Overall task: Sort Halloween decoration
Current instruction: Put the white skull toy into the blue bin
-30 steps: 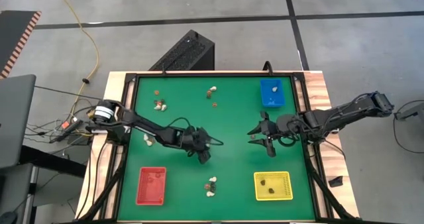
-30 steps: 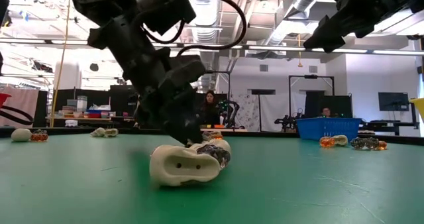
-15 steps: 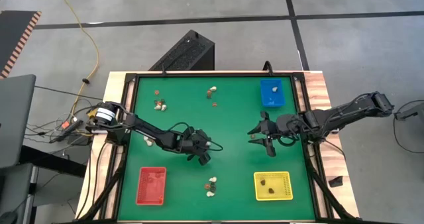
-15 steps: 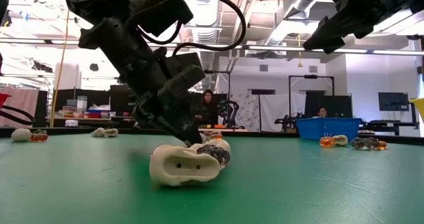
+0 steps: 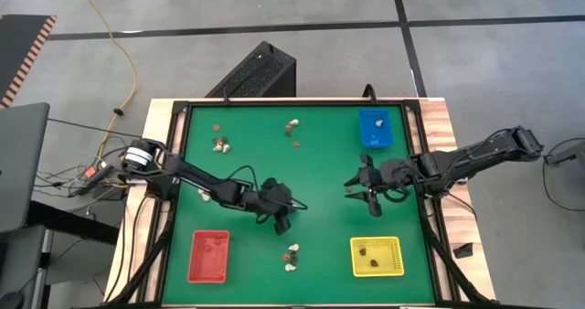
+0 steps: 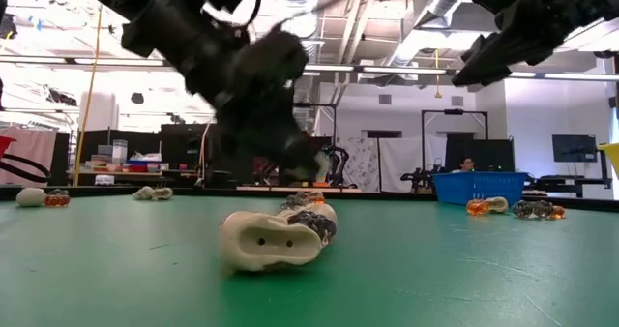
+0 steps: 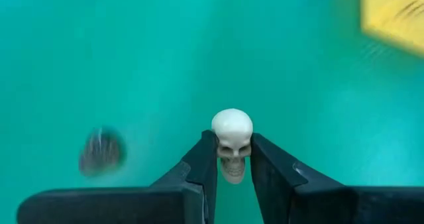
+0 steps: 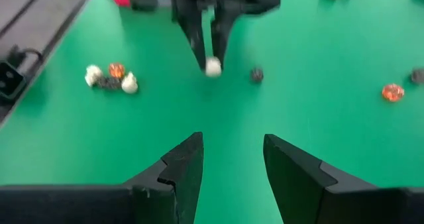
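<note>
Centre-left of the high view, over the green felt-topped table point(image 5: 329, 163), the left gripper point(image 5: 282, 223) is clamped on a small cream plastic skull point(image 7: 232, 139). In the left wrist view the skull sits betw. the two dark fingers point(image 7: 202, 168), cranium away from the wrist, jaw end toward it, so its long axis runs along the fingers; face toward the camera. A dark round trinket point(image 7: 101, 151) lies on the felt at left of that frame, blurred, well apart from the skull.

Right gripper point(image 5: 364, 192) hovers centre-right of the high view, fingers spread wide w/ nothing betw. them. Its wrist view shows the left gripper w/ the skull point(image 8: 212, 67) at upper centre and a dark trinket point(image 8: 256, 74) just beside it.

Other Halloween pieces: a mixed cluster of cream, orange & dark trinkets point(image 5: 292, 255) at lower centre of the high view; in the low view its big cream piece point(image 6: 276, 238) lies long axis left-right. More small clusters at upper left point(image 5: 220, 144) and upper centre point(image 5: 292, 125).

Red rect. plastic tray point(image 5: 208, 256) lower left, yellow rect. tray point(image 5: 377, 256) lower right w/ dark bits inside, blue rect. tray point(image 5: 374, 128) upper right.
</note>
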Robot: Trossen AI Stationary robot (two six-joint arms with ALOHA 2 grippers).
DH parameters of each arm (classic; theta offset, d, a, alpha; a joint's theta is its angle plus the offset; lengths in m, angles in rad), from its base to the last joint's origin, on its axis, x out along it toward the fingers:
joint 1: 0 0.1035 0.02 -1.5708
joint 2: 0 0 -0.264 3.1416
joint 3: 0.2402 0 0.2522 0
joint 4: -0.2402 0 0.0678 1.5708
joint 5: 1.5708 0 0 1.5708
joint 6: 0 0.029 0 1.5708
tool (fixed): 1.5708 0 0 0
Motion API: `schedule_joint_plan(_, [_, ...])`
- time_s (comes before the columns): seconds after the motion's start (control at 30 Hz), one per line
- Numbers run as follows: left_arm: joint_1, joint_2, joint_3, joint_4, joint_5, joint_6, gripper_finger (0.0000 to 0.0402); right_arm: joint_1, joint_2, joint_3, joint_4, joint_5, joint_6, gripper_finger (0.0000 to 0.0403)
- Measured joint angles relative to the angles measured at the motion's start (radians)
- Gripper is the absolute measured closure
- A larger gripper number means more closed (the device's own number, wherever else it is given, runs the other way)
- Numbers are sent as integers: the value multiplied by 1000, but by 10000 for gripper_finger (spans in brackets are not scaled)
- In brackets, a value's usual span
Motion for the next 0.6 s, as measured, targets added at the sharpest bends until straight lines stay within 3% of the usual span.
schedule_joint_plan(0.13, [24,1,0,190,-73,110,339,-1,0,0,-51,56,0,214])
schedule_joint_plan(0.23, [102,27,2,333,-61,206,339,0,-8,0,-97,102,0,214])
schedule_joint_plan(0.4, [289,147,119,467,187,254,339,0,-65,0,-169,129,5,214])
schedule_joint_plan(0.5, [376,260,281,458,341,292,339,-1,-137,0,-188,195,7,214])
schedule_joint_plan(0.6, [437,380,474,402,409,332,339,-7,-218,0,-189,227,4,214])
